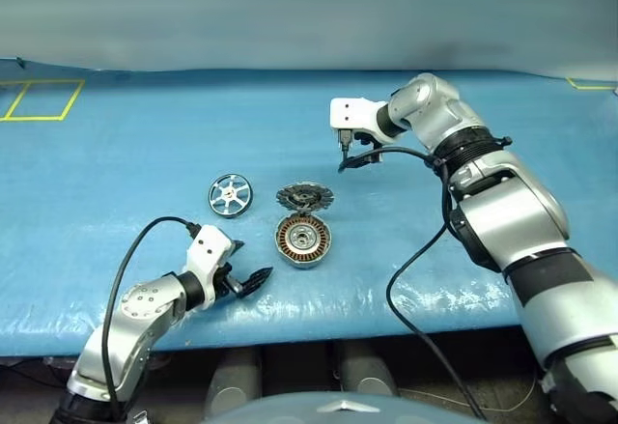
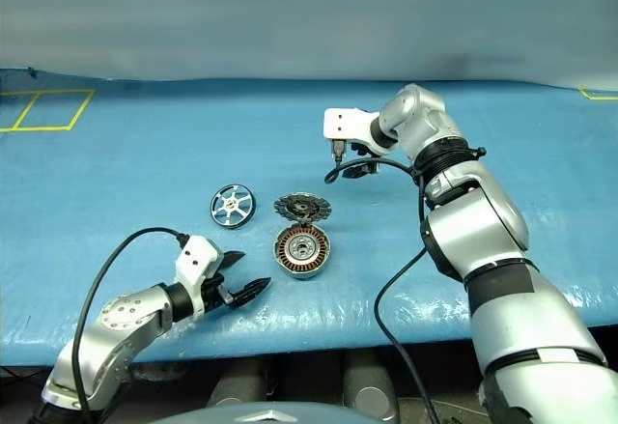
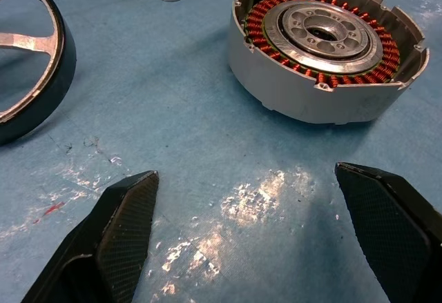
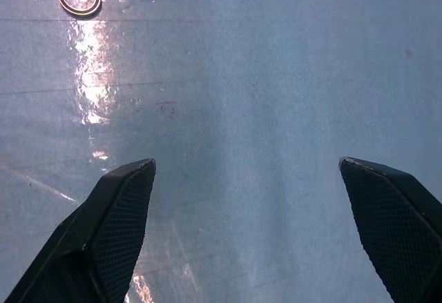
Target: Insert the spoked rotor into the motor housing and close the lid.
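Lying left of the round grey copper-wound motor housing (image 1: 303, 240), the spoked silver rotor (image 1: 230, 195) rests untouched; both the left gripper (image 1: 246, 280) and the right gripper (image 4: 248, 227) stand wide, empty.

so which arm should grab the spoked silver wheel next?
Left, probably. The open left gripper sits low on the blue mat near the spoked silver rotor, beside the round grey motor housing. The open right gripper hangs above the mat beyond the housing.
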Robot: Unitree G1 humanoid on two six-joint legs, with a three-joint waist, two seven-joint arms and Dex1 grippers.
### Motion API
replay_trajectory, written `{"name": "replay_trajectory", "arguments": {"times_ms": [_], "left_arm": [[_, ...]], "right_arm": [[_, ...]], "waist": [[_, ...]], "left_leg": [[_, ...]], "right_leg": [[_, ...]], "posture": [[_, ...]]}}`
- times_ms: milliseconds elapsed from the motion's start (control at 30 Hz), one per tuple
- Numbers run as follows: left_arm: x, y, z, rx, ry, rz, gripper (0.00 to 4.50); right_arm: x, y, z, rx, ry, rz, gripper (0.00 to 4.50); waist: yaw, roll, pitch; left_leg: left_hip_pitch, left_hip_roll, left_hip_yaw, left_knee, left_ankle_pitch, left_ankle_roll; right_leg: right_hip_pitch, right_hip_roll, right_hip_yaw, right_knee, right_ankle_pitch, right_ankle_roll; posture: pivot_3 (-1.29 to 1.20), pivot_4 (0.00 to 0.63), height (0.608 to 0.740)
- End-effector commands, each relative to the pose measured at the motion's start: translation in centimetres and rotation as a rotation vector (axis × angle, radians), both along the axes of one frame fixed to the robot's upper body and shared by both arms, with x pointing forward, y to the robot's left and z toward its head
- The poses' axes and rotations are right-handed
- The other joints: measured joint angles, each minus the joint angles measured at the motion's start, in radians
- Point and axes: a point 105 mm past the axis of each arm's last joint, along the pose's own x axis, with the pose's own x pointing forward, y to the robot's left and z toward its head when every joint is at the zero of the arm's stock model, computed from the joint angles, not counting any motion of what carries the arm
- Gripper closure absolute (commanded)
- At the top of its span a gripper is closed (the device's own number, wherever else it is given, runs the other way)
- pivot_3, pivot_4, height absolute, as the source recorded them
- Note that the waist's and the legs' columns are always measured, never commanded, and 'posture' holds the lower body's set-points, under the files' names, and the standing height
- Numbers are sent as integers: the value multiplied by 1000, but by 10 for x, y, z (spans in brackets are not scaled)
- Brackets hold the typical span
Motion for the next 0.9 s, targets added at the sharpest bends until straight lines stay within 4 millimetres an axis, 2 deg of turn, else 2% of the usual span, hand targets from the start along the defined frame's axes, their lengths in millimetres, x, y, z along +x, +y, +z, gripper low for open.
{"name": "replay_trajectory", "arguments": {"times_ms": [33,167,333,567,900], "left_arm": [[-3,-6,9,-12,-42,-17,0],[-3,-4,10,-5,-43,-15,0],[0,0,16,9,-62,-9,0],[-9,-2,12,-4,-46,20,0],[-13,-6,9,-22,-37,33,0]], "right_arm": [[0,10,-6,47,-13,10,13],[-3,20,-17,60,8,20,13],[-3,30,-14,95,8,23,13],[3,27,-9,171,-19,-31,13],[4,33,-16,269,-31,-74,13]], "waist": [[0,0,0],[0,0,0],[-1,0,0],[-1,0,0],[-1,1,0]], "left_leg": [[0,0,0,0,0,0],[0,0,0,0,0,0],[0,0,0,0,0,0],[0,0,0,0,0,0],[0,0,0,1,0,0]], "right_leg": [[0,0,0,0,0,0],[0,0,0,0,0,0],[0,0,1,0,0,0],[0,0,1,0,0,0],[0,0,1,1,0,0]], "posture": [[0,150,740],[0,150,740],[0,150,740],[0,150,740],[0,150,740]]}}
